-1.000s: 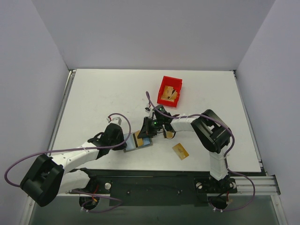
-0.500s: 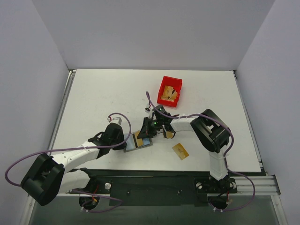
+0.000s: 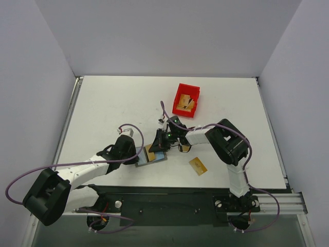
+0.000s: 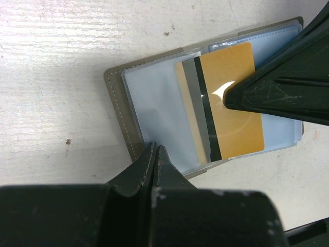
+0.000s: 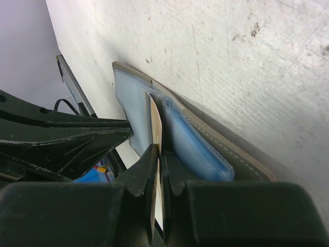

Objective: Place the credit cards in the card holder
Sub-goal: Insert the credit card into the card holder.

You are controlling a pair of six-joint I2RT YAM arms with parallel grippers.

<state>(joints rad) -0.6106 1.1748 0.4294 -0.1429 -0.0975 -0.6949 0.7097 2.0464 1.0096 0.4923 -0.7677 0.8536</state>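
**Striped card partway inside the open card holder**

We see the card holder [image 3: 152,156] lying open on the white table [image 3: 103,113], close to the near edge and a little left of centre. Its bluish clear sleeves face up.

The left gripper [image 4: 156,149] is at the holder's left side. Its 2 fingers are pressed together, their tips on the clear sleeve just inside the edge of the grey cover.

The right gripper [image 5: 158,152] is at the holder's right side, its 2 fingers clamped on a striped card [image 4: 229,105], gold with a black stripe. In the left wrist view, the stripe end of this card sits under a clear sleeve near the holder's fold. The rest of the card lies over the right-hand page. In the right wrist view we see the same card edge-on between the fingertips, against the sleeves.

A loose card [image 3: 198,165] lies flat on the table to the right of the holder, well apart from it. A half-hidden card [image 3: 184,148] shows just beside the right arm, between the holder and the loose card.

A red bin [image 3: 186,100] sits farther back, right of centre. It holds tan pieces we cannot make out.
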